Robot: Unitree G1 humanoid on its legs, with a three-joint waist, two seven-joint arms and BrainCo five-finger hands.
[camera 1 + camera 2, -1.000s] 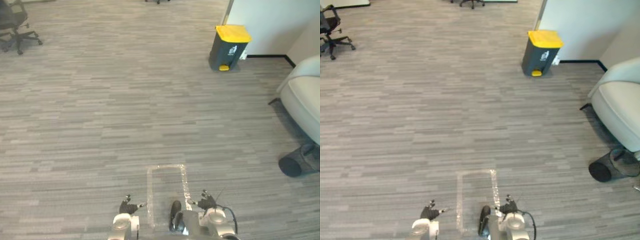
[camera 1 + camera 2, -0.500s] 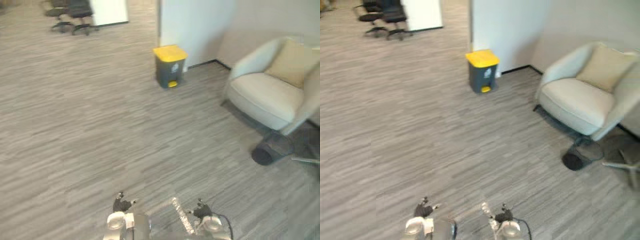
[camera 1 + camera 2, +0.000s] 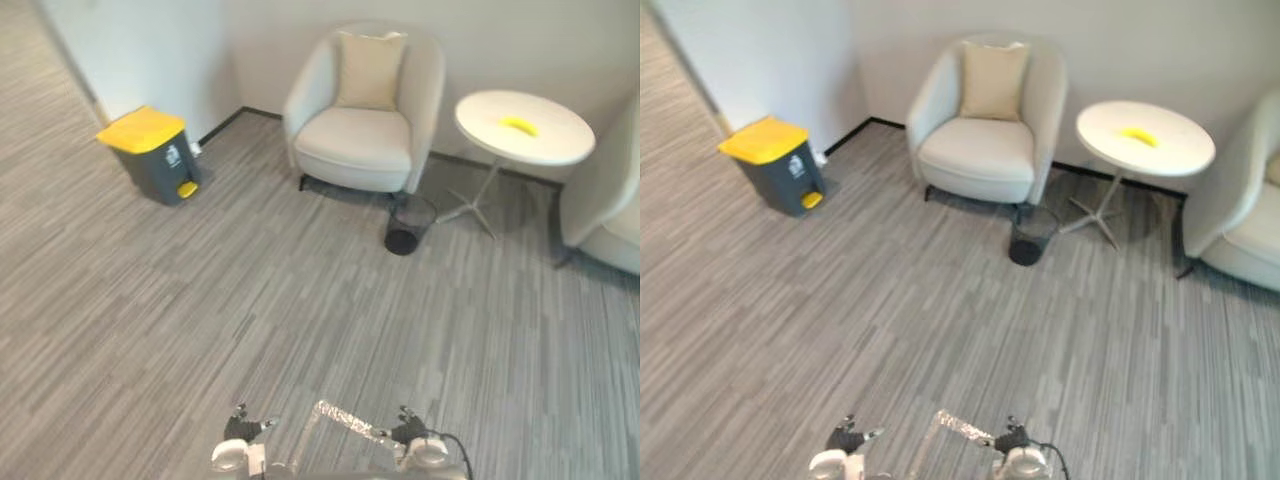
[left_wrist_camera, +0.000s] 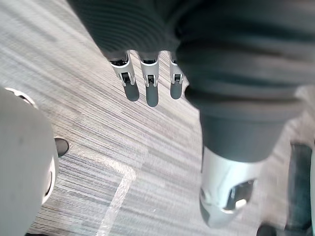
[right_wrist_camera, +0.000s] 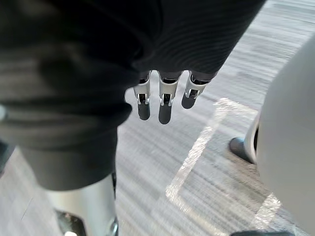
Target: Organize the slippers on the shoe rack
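Observation:
My left hand (image 3: 244, 429) hangs low at the bottom edge of the left eye view, over grey striped carpet. Its fingers (image 4: 146, 84) point at a slant down at the floor and hold nothing. My right hand (image 3: 409, 431) hangs a little to the right of it at the same height. Its fingers (image 5: 164, 99) are also straight and empty. Both hands are open.
A grey bin with a yellow lid (image 3: 150, 155) stands by the wall at the left. A cream armchair (image 3: 365, 120), a black mesh wastebasket (image 3: 408, 222) and a round white table (image 3: 523, 128) stand ahead. A second chair (image 3: 610, 200) is at the right edge. Tape (image 3: 340, 420) marks the floor between my hands.
The camera has swung to the right: the bin has slid to the picture's left and the round table and second chair have come into view. Both hands hang as before.

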